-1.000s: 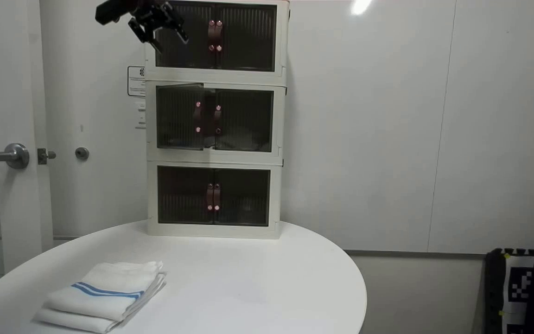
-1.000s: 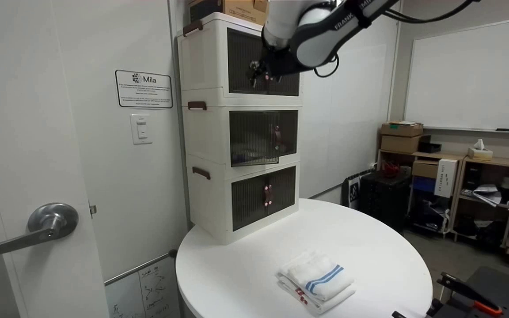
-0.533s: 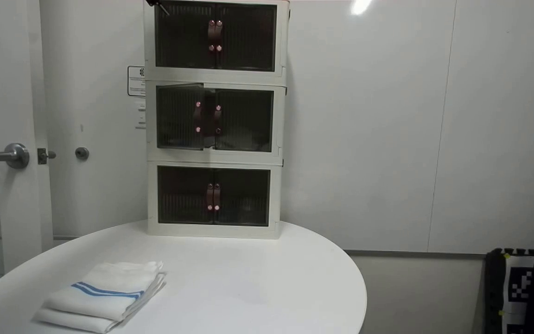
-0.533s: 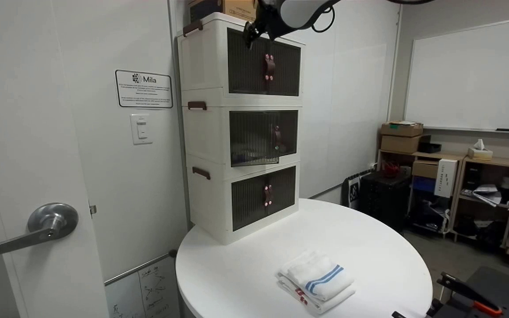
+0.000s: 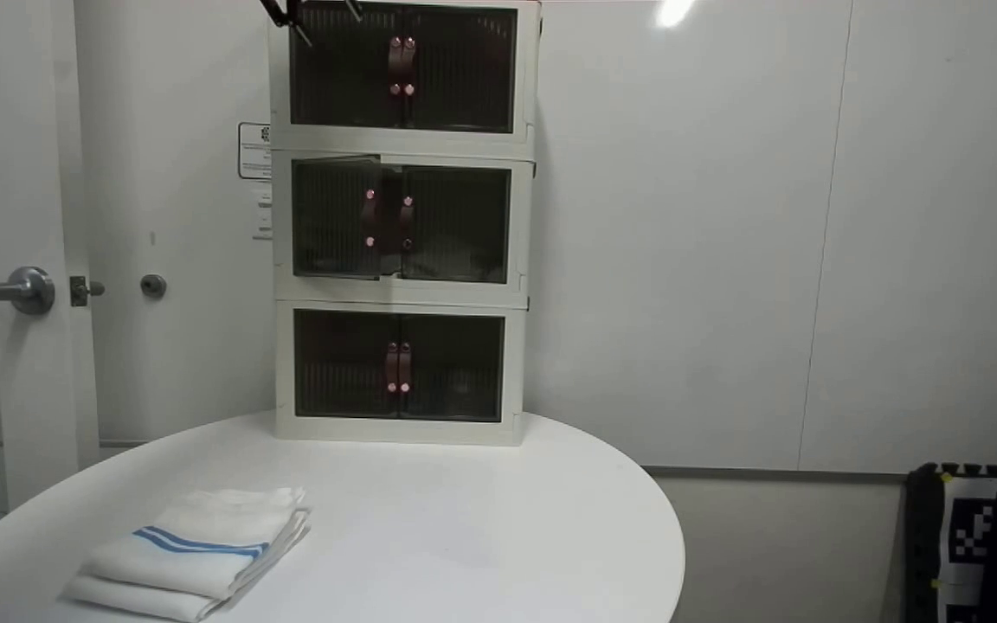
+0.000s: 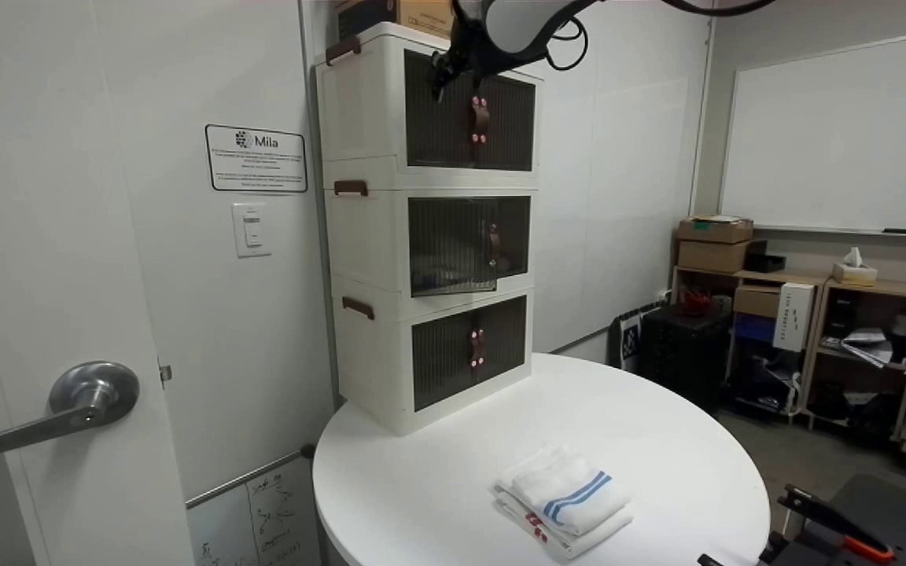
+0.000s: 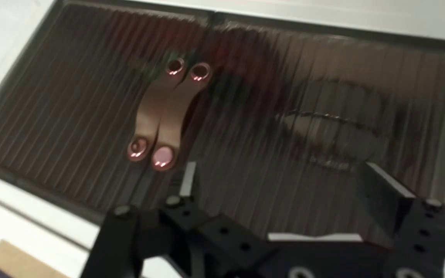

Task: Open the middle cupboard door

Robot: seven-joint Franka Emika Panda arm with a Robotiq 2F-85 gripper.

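Observation:
The middle cupboard door (image 5: 334, 221) is a dark ribbed see-through leaf with a brown strap handle in the centre unit. This leaf stands ajar, its free edge forward, and it also shows in an exterior view (image 6: 453, 245). The other leaf (image 5: 457, 227) looks shut. My gripper (image 5: 331, 26) is in front of the top unit, above the middle unit, and also shows in an exterior view (image 6: 457, 85). In the wrist view my gripper (image 7: 281, 164) is open and empty, facing the top unit's shut doors (image 7: 72, 104). The middle door is out of the wrist view.
The bottom unit (image 5: 399, 431) stands on a round white table (image 5: 464, 519). A folded white towel (image 5: 196, 545) with blue stripes lies on the table. A cardboard box (image 6: 425, 16) sits on top of the stack. A room door with a metal handle (image 6: 95, 401) stands beside it.
My gripper has risen from in front of the top unit's doors to near its upper edge, then come down slightly. The middle door has not moved.

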